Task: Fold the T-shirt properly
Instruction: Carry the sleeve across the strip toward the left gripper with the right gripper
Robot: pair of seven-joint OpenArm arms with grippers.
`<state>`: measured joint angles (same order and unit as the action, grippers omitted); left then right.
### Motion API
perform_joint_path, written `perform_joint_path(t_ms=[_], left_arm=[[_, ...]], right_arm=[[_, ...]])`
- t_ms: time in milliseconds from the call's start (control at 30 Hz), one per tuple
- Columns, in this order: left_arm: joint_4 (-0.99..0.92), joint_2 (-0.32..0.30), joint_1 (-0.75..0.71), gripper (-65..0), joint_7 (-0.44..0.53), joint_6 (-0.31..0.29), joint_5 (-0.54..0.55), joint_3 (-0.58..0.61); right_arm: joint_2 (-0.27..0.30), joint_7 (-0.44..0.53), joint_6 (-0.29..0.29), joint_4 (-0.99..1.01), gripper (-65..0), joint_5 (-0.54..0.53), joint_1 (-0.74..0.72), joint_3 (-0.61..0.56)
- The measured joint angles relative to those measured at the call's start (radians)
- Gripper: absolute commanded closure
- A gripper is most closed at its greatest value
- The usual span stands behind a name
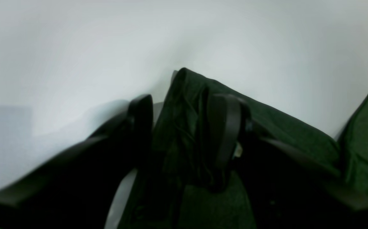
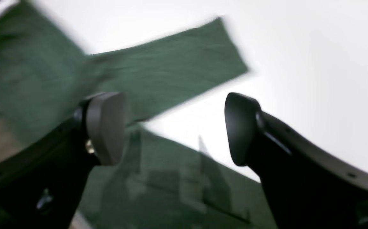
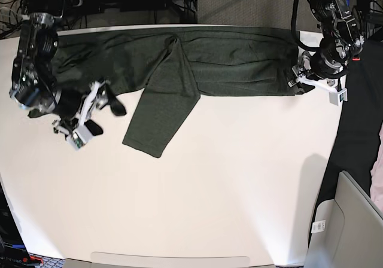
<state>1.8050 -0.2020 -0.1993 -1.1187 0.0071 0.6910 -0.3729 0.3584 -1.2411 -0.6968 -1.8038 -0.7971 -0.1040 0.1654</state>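
Large dark olive-green heathered knit long-sleeved T-shirt (image 3: pixel 227 61), thin and plain, spread in a long band along the far edge of the white tabletop (image 3: pixel 227 184). One sleeve angled down from the middle, flat, cuff nearest the front.

words: none can be read | small white tag (image 3: pixel 318 225) on the grey flat box (image 3: pixel 335 226) at the bottom right corner: has dark marks, too tiny to read | dark green long-sleeved cloth T-shirt (image 3: pixel 239 58): plain, no print | white bench (image 3: pixel 227 178): no writing
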Motion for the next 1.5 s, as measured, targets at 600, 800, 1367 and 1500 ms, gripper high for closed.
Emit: perform_joint_path(t_ms=[600,800,1367,1500], left_arm=[[0.0,0.0,-0.014,-26.7,0.0,0.0,0.001,0.0],[0.0,0.0,-0.014,-26.7,0.0,0.0,0.001,0.0],[0.0,-0.003,-0.009,-26.7,0.0,0.0,0.001,-0.002],[0.0,-0.003,-0.008,-26.7,0.0,0.0,0.001,-0.002]], right_arm=[[-0.335,0.176,0.003,0.454,-41.9,0.743,-0.24,0.003],[-0.339,0.222,0.007,0.552,-37.3,0.758,-0.275,-0.005],[-0.329,0.025,0.005,0.242,-0.3,0.414,-0.175,-0.348],[-0.362,-0.007,0.004,0.172,-0.3,0.259,-0.168,-0.366]])
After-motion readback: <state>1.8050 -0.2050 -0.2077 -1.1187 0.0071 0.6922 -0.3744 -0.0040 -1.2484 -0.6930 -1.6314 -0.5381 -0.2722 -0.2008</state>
